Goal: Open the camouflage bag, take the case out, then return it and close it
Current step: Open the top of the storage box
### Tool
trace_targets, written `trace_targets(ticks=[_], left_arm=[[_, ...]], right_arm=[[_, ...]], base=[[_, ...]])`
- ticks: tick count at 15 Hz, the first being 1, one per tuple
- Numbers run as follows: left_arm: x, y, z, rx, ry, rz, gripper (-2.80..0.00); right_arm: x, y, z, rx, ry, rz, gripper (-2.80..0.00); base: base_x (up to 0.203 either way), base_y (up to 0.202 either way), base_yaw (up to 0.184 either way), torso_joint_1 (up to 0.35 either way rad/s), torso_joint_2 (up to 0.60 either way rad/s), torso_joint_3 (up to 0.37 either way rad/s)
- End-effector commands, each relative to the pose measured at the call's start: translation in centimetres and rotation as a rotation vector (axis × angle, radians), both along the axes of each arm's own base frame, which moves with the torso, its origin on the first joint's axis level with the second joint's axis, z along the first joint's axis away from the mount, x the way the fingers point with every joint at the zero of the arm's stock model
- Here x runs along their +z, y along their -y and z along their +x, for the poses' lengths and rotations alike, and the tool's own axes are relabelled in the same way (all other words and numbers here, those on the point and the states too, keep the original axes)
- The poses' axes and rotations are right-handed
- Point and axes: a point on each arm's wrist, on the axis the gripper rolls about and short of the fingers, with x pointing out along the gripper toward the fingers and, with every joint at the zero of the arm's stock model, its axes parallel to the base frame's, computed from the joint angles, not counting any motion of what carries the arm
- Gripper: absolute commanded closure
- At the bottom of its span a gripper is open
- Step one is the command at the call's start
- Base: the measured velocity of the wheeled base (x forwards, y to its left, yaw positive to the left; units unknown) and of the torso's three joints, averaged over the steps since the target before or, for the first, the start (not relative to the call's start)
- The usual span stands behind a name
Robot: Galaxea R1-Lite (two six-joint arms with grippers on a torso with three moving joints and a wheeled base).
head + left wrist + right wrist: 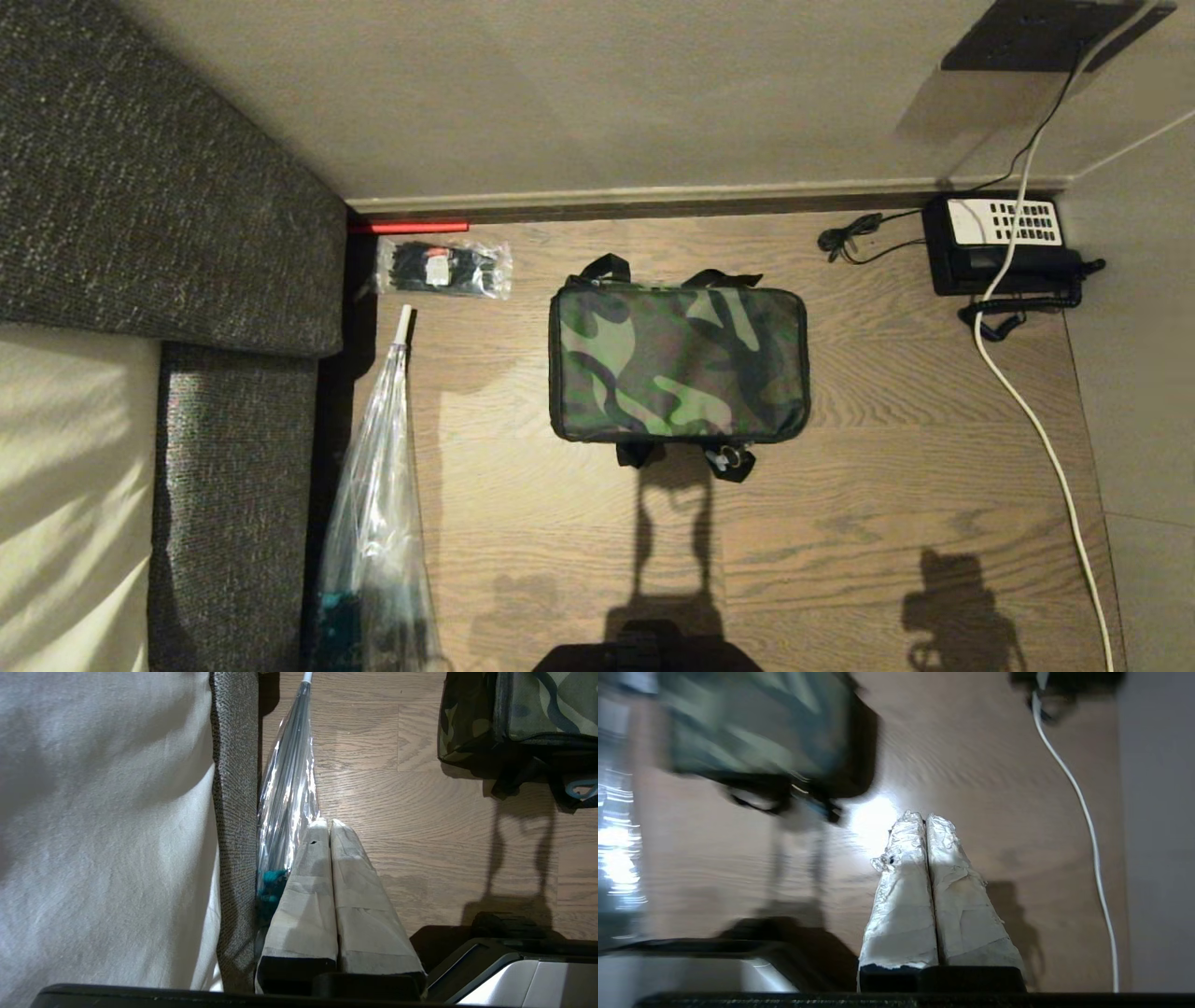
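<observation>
The camouflage bag [679, 364] lies zipped shut in the middle of the wooden floor, green lid up, black strap handles at its far and near sides. The case is hidden. Neither arm shows in the head view. My left gripper [325, 823] is shut and empty, low beside the sofa, with the bag's corner [518, 714] off to one side ahead. My right gripper [924, 816] is shut and empty above bare floor, the blurred bag [756, 728] ahead of it and to the side.
A grey sofa [168, 233] fills the left. A folded clear umbrella [378, 495] lies along it, and a clear packet of black ties [443, 268] lies near the wall. A black telephone [1004, 245] sits at the far right, with a white cable [1036, 420] trailing over the floor.
</observation>
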Motion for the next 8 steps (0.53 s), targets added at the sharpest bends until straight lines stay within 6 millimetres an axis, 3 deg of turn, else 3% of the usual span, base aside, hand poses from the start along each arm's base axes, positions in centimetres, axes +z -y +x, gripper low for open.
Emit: trace_targets(ticks=[1, 2, 4, 6, 8], left_arm=[[0.0, 0.0, 0.0, 0.001, 0.0, 0.002, 0.0], [0.0, 0.0, 0.0, 0.001, 0.0, -0.004, 0.0], [0.0, 0.0, 0.0, 0.001, 0.0, -0.001, 0.0], [0.0, 0.0, 0.0, 0.001, 0.0, -0.001, 0.0], [0.0, 0.0, 0.0, 0.001, 0.0, -0.001, 0.0]], right_arm=[[1.5, -0.2, -4.1, 0.092, -0.148, 0.011, 0.0], [1.5, -0.3, -4.7, 0.127, -0.253, 0.023, 0.0], [3.4, -0.4, -2.9, 0.167, -0.416, 0.051, 0.0], [6.3, -0.4, 2.1, 0.199, -0.6, 0.08, 0.0], [7.6, -0.6, 9.6, 0.217, -0.797, 0.12, 0.0]], base=[[0.0, 0.0, 0.0, 0.0, 0.0, 0.0], [0.0, 0.0, 0.0, 0.0, 0.0, 0.0], [0.0, 0.0, 0.0, 0.0, 0.0, 0.0], [0.0, 0.0, 0.0, 0.0, 0.0, 0.0], [0.0, 0.0, 0.0, 0.0, 0.0, 0.0]])
